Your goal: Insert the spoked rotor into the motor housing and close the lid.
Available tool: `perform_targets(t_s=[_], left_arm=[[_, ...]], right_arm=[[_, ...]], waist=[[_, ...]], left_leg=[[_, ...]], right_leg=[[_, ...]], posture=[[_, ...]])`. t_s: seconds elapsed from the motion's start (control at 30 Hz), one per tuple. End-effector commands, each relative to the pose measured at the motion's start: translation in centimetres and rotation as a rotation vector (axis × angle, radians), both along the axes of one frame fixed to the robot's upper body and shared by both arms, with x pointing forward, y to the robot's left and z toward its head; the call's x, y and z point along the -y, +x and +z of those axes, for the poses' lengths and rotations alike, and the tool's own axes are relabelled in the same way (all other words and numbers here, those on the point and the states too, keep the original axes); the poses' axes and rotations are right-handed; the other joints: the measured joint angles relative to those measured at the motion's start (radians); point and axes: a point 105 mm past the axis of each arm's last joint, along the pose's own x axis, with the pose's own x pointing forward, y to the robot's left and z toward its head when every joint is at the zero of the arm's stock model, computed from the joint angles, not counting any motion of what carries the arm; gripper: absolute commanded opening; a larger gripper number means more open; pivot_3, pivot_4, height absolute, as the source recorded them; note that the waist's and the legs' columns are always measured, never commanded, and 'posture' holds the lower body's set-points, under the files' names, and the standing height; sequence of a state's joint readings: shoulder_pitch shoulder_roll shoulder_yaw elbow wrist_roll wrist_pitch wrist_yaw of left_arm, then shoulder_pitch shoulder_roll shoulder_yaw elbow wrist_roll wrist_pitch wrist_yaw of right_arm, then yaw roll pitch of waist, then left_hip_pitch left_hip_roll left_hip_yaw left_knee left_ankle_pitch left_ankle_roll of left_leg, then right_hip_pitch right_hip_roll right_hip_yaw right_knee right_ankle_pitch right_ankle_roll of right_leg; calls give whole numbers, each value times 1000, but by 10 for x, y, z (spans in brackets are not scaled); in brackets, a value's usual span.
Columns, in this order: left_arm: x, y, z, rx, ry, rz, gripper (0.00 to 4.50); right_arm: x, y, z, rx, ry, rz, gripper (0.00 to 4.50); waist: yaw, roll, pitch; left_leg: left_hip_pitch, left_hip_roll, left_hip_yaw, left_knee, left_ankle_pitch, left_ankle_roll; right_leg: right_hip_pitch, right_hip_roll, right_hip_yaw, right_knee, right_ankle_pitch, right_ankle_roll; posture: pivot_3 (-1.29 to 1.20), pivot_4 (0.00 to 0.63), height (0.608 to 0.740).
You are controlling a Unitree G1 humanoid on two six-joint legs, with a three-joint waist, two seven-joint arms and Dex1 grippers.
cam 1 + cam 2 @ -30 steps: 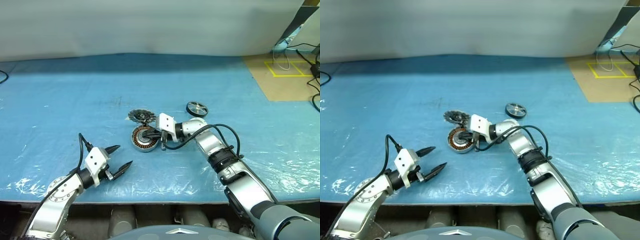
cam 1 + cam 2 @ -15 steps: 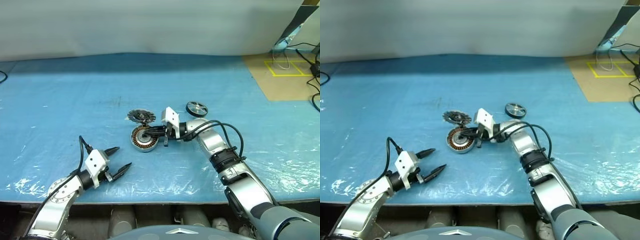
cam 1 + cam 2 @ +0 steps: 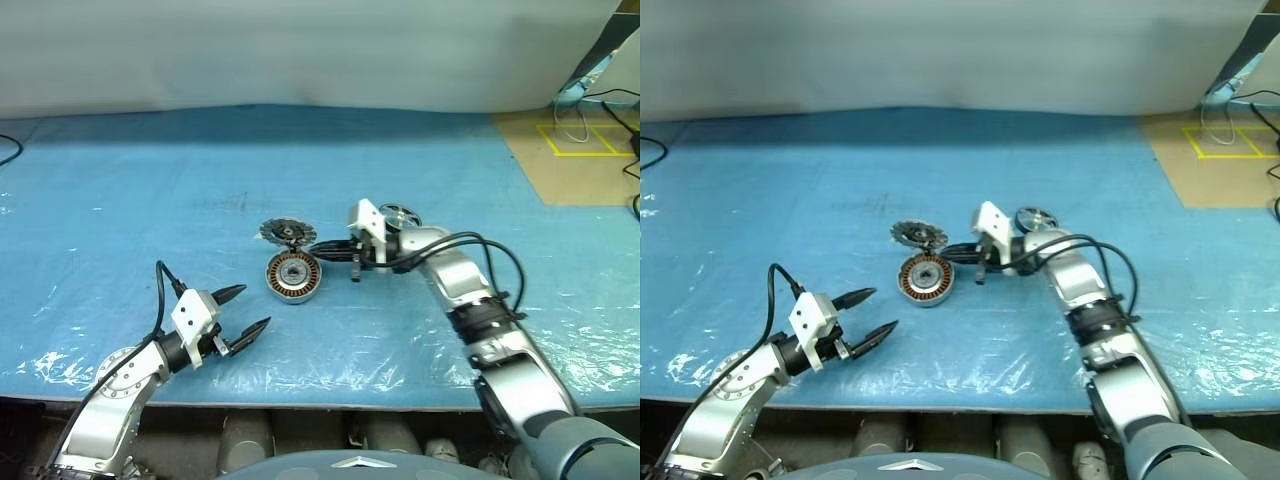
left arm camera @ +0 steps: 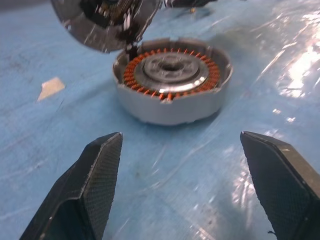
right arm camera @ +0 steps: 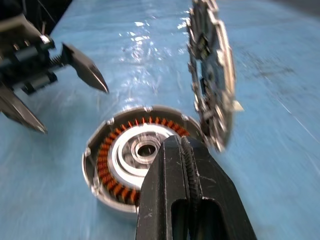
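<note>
The motor housing (image 3: 293, 275), a squat silver puck with copper windings, lies open-topped in the middle of the blue table. Just behind it, touching its far rim and seemingly tilted, is the ribbed lid (image 3: 285, 232). The dark spoked rotor (image 3: 400, 213) lies further right, partly hidden behind my right wrist. My right gripper (image 3: 316, 247) is shut and empty, pointing left, its tip just right of the housing and the lid. My left gripper (image 3: 245, 310) stands open and empty at the near left, aimed at the housing (image 4: 172, 80).
The table is covered with a blue plastic sheet (image 3: 120, 200), wrinkled along the near edge. A brown floor patch with yellow tape and cables (image 3: 585, 140) lies at the far right. Open sheet surrounds the three parts.
My right gripper has drawn back to the right and lifted off the housing's centre, rolling as it went, so the windings show fully. The left gripper has stayed about where it was.
</note>
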State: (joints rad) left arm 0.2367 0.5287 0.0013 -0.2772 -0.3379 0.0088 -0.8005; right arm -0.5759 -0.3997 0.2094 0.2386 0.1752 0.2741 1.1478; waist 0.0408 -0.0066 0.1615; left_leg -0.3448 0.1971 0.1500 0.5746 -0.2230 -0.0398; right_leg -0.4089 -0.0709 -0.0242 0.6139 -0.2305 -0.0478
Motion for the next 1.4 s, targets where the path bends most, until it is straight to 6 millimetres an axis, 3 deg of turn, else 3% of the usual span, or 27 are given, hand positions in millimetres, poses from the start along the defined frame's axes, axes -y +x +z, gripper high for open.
perform_targets(t_s=[0.03, 0.17, 0.27, 0.43, 0.57, 0.67, 0.83, 1.1, 1.4], left_arm=[[3, -2, 22, 37, -34, -30, 3979], [15, 7, 42, 35, -134, -18, 3979], [24, 16, 57, 51, -196, -16, 3979], [31, 22, 66, 38, -229, -58, 3979], [32, 21, 64, 1, -237, -95, 3979], [32, 19, 62, -7, -224, -118, 3979], [32, 21, 63, 7, -224, -113, 3979], [33, 20, 60, -1, -230, -98, 3979], [33, 23, 60, 6, -217, -84, 3979]], right_arm=[[14, -1, 19, 71, 5, -48, 34], [36, 11, 39, 129, 6, -208, 34], [54, 29, 44, 199, -78, -351, 594], [74, 55, 62, 220, -113, -513, 2249], [91, 74, 65, 178, -155, -622, 3554], [102, 84, 65, 126, -188, -681, 3554], [114, 83, 56, 78, -278, -668, 3554], [119, 71, 42, 27, -320, -589, 3554], [111, 78, 20, 25, -359, -615, 3554]], waist=[[1, 0, 0], [-2, 1, 0], [1, 0, 0], [-4, 0, 0], [-2, 0, 0], [-1, 0, 0], [1, 0, 0], [1, 1, 0], [2, 1, 0]], left_leg=[[0, 0, 0, 0, 0, 0], [0, 0, 1, -1, -1, -2], [2, 0, 1, 0, 1, -6], [0, 0, 1, -1, 2, -7], [-2, -3, 1, -1, 4, -4], [-3, -5, 1, -1, 4, -4], [-4, -5, 1, 0, 4, -3], [-4, -4, 1, 1, 4, -3], [-4, 0, 1, 2, 4, -3]], right_leg=[[0, 0, 0, 0, 0, 0], [1, 0, 1, 1, 0, 0], [2, 0, 1, 1, 0, 0], [1, 1, 1, 1, 0, 0], [0, 2, 1, 1, 0, 0], [0, 2, 1, 1, 0, 0], [-1, 2, 1, 0, 0, 0], [-1, 2, 1, 1, 0, 0], [-1, 2, 1, 2, 0, 0]], posture=[[0, 150, 740], [0, 150, 740], [0, 150, 740], [0, 150, 740], [0, 150, 740], [0, 150, 740], [0, 150, 740], [0, 150, 740], [0, 150, 740]])
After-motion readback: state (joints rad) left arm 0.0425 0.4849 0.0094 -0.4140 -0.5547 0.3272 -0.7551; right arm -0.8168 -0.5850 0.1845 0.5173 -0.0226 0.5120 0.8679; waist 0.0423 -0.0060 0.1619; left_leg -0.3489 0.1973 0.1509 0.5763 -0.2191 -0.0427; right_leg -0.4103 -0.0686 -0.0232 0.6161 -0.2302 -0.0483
